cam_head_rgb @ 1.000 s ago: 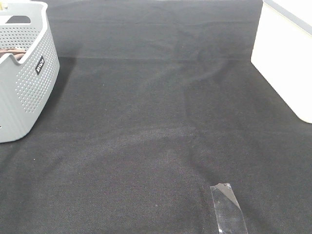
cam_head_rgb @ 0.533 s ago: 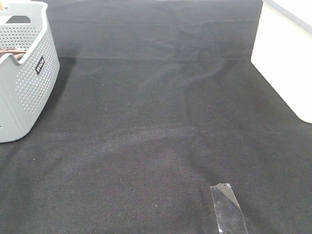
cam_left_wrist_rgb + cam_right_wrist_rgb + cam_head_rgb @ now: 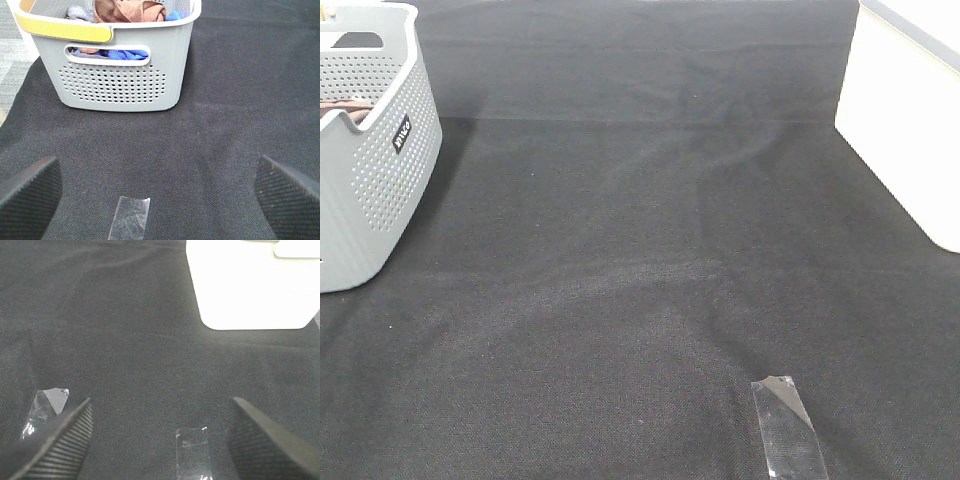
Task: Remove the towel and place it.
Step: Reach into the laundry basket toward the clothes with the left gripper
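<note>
The brown towel [image 3: 127,10] lies crumpled on top of the pile in the grey basket [image 3: 120,75], above a blue fabric item [image 3: 125,52]. In the exterior high view the basket [image 3: 370,150] stands at the far left, with only a sliver of the towel [image 3: 345,108] showing over its rim. My left gripper [image 3: 159,192] hovers over the black cloth a short way in front of the basket, open and holding nothing. My right gripper [image 3: 160,440] is open too, empty, facing the white box. Neither gripper shows in the exterior high view.
A white box [image 3: 910,120] stands at the right edge, also seen from the right wrist [image 3: 250,285]. Pieces of clear tape [image 3: 788,430] stick to the black cloth [image 3: 640,250]. The basket has a yellow handle [image 3: 65,31] on its near rim.
</note>
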`<action>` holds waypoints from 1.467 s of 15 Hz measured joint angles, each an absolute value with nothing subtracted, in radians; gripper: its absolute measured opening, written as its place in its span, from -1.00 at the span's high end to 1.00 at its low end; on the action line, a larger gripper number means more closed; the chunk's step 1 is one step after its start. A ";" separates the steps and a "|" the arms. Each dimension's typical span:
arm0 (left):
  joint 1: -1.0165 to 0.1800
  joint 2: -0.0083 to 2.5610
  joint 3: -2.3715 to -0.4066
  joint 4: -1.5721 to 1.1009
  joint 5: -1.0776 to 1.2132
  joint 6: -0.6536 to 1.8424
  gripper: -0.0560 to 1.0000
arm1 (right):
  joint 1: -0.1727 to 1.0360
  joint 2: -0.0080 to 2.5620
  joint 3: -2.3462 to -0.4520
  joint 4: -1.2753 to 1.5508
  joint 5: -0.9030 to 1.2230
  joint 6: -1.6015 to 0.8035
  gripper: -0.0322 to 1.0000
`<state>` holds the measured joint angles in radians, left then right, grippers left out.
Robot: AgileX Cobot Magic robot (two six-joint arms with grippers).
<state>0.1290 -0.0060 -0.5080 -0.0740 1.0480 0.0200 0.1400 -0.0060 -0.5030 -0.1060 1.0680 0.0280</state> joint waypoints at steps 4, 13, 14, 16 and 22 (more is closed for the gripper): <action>0.129 -0.006 -0.508 -0.074 1.048 0.020 -0.98 | 0.140 -0.006 -0.503 -0.106 1.068 0.028 -0.46; 0.129 -0.006 -0.508 -0.074 1.048 0.020 -0.98 | 0.140 -0.006 -0.503 -0.106 1.068 0.028 -0.46; 0.129 -0.006 -0.508 -0.074 1.048 0.020 -0.98 | 0.140 -0.006 -0.503 -0.106 1.068 0.029 -0.49; 0.129 -0.006 -0.508 -0.074 1.048 0.020 -0.98 | 0.140 -0.006 -0.503 -0.116 1.068 0.041 -0.69; 0.129 -0.006 -0.508 -0.076 1.048 0.020 -0.98 | 0.140 -0.006 -0.503 -0.206 1.068 0.130 -0.92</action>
<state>0.1290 -0.0060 -0.5080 -0.0760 1.0480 0.0200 0.1400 -0.0060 -0.5030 -0.2060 1.0680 0.1300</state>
